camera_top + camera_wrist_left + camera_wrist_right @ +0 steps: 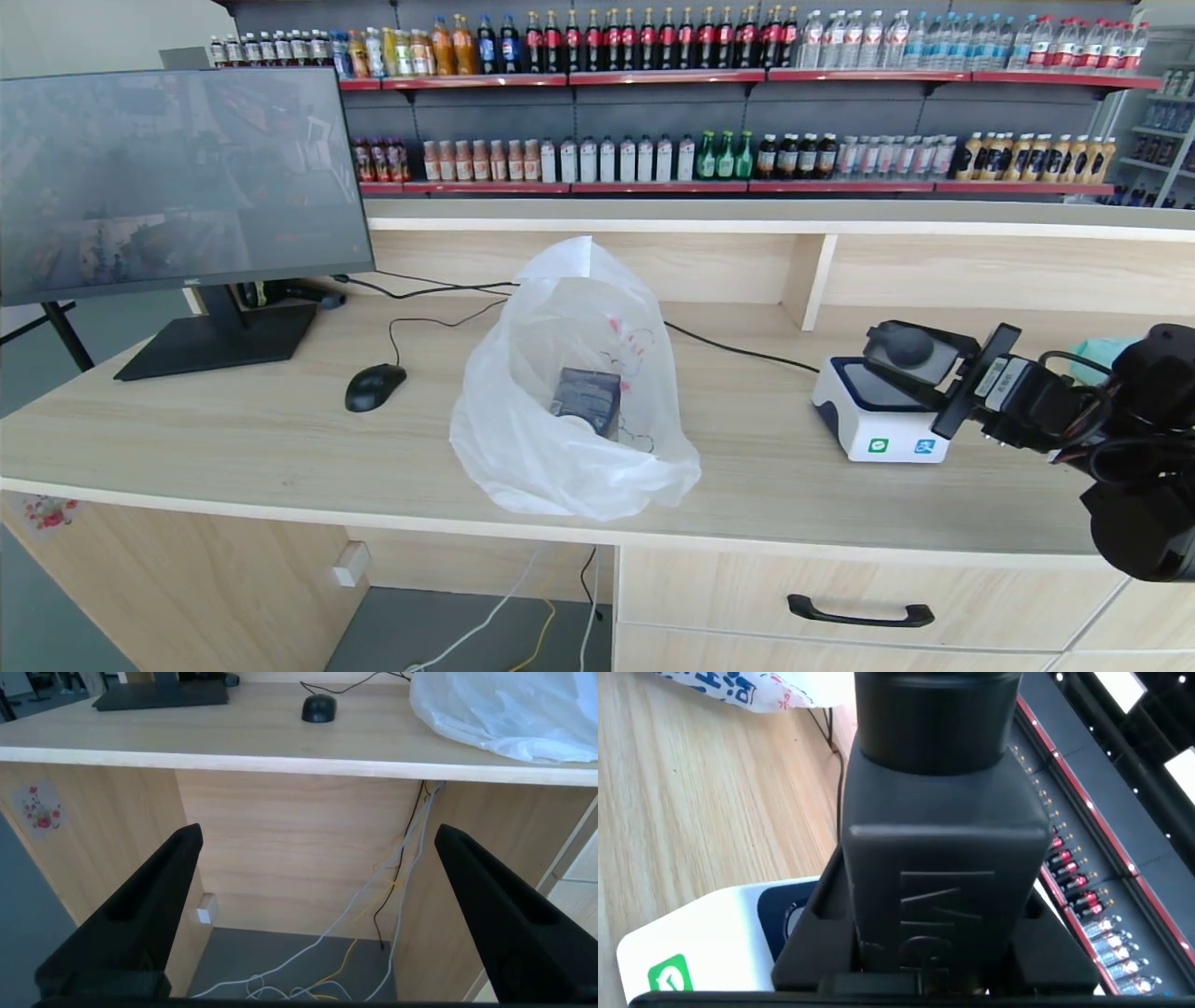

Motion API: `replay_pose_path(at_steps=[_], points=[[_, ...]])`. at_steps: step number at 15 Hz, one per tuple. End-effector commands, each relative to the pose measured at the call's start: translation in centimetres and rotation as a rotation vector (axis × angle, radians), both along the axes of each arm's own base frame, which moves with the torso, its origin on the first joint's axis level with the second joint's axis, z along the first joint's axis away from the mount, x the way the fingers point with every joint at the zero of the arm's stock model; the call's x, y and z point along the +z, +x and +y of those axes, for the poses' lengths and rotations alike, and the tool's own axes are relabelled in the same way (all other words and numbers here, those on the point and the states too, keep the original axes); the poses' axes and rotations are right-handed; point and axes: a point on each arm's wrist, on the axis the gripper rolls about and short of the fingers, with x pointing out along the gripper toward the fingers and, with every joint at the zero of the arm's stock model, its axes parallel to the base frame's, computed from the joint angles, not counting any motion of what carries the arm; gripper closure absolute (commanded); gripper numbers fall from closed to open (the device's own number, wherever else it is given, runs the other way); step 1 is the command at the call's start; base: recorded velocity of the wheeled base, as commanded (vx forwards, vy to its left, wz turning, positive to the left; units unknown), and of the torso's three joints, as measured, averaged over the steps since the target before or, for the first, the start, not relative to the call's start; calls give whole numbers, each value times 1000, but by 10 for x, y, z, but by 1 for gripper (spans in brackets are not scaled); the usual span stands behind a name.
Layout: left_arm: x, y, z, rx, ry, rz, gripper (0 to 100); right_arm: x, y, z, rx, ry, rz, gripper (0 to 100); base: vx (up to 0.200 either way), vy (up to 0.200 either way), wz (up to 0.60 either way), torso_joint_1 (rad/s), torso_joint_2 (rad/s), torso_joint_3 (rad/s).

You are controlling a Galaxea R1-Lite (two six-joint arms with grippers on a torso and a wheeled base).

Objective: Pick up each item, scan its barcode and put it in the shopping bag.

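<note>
**A:** White see-through plastic shopping bag (574, 401) stands open in the middle of the pale wooden counter (233, 439), with one dark flat packet (586, 399) down inside it. I'd call that one item bagged.

**B:** And at the bag's 3 o'clock sits the white box scanner with the blue top (878, 411). A dark grey blocky container with a round cap (910, 350) is held right over it. Touching or not, I can't tell.

**A:** That's the scan step in hand, I'd judge, so bagging this one is what's left. Whether more items are waiting, I can't make out.

**B:** Arms now. Left gripper (318, 840) sits low, in front of the counter's edge. Its fingers are spread wide with nothing between them.

**A:** Right gripper (934, 373) is at the scanner's 3 o'clock, clamped tight on that grey container, with the scanner's white body just beneath.
</note>
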Motion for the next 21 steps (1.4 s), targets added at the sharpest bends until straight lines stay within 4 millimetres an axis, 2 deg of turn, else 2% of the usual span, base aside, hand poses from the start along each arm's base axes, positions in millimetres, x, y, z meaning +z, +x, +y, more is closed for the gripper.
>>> replay_pose_path(at_steps=[1,5,8,12,16,18,21], points=[[0,0,0,0,-2,-1,0,0,-2,0,0,-1,0,100,0,0,0,0,0,0],[-1,0,0,0,-3,7,0,8,-4,7,17,21,-2,100,0,0,0,0,0,0],[-1,0,0,0,-5,10,0,51,-13,21,-55,196,-32,100,0,0,0,0,0,0],[-1,0,0,0,-6,10,0,75,-31,33,-167,451,7,100,0,0,0,0,0,0],[-1,0,0,0,-8,10,0,64,-47,28,-293,728,160,100,0,0,0,0,0,0],[-1,0,0,0,-12,10,0,55,-53,27,-277,845,269,100,0,0,0,0,0,0],[-1,0,0,0,-15,10,0,39,-61,20,-334,925,356,100,0,0,0,0,0,0]])
